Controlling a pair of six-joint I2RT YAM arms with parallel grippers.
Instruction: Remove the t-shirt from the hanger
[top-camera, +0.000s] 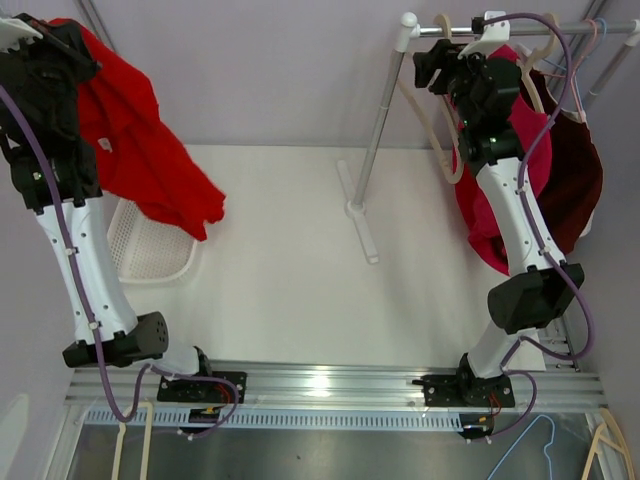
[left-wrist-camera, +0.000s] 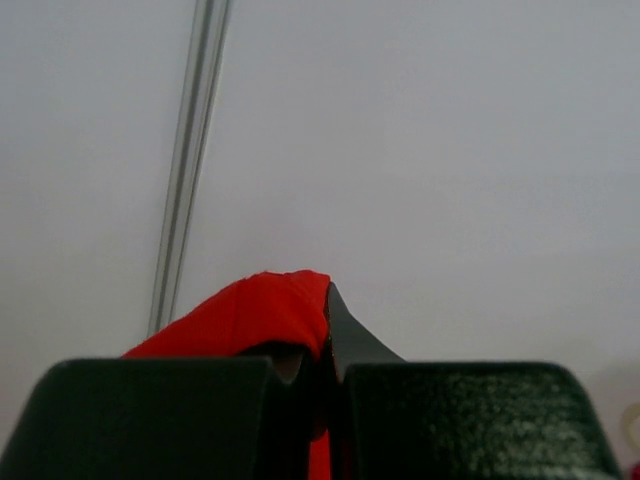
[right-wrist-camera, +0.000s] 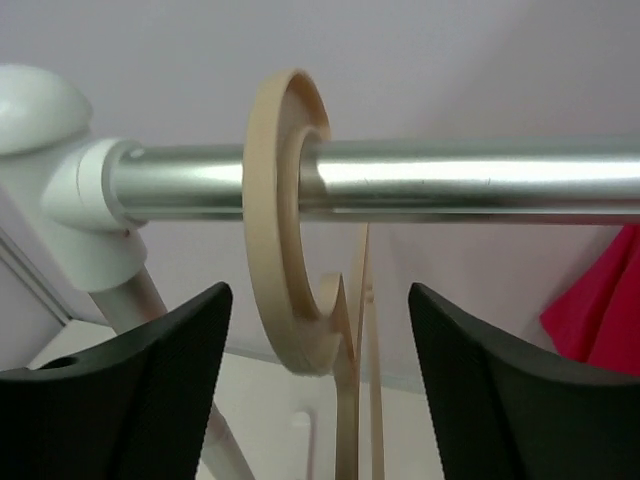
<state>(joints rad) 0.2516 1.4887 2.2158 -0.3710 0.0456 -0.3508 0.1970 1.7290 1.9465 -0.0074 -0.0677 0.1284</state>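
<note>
Well, your left hand (left-wrist-camera: 322, 372) pinches the red t-shirt (top-camera: 150, 160) high above the white basket (top-camera: 150, 268), likely for dropping; your right hand (right-wrist-camera: 318, 305) stands open astride the bare hanger (right-wrist-camera: 268, 200) hooked on the rail (right-wrist-camera: 470, 180)

Pale lilac wall (top-camera: 280, 70), white tabletop (top-camera: 280, 280), chrome garment rack (top-camera: 379, 130), white mesh basket (top-camera: 140, 250), soft even light
</note>
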